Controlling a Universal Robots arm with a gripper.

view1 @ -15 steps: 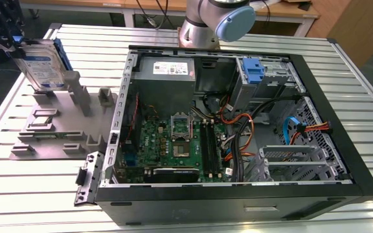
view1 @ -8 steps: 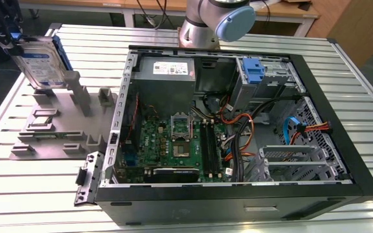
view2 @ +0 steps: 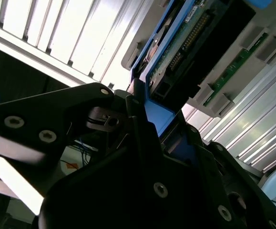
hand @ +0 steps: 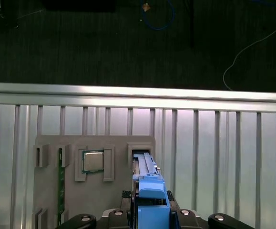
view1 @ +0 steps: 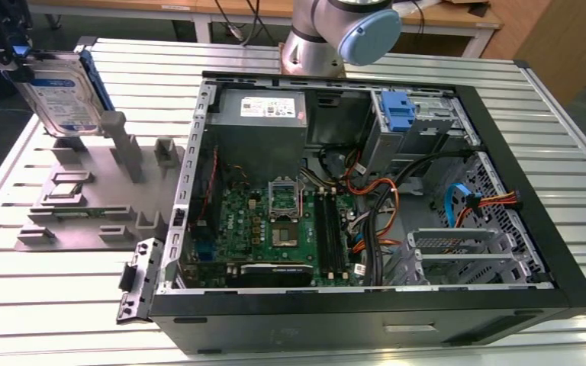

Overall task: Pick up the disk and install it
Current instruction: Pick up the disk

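Slatted aluminium bench [view1: 39, 305] is carrying an open computer case [view1: 375, 320]. At the case's ten o'clock, over the grey parts fixture [view1: 79, 225], the claw [hand: 149, 217] is clamping the upright disk [view1: 61, 91] by its blue rail. The grasp looks made, but the disk is sitting well outside the case, not yet installed.

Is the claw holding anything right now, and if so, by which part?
Yes: the claw looks shut on the disk, clamping the blue rail at its upper end. The disk stands upright at the grey fixture.

Open computer case [view1: 375, 324], grey parts holder [view1: 77, 233], slatted table [view1: 39, 313]
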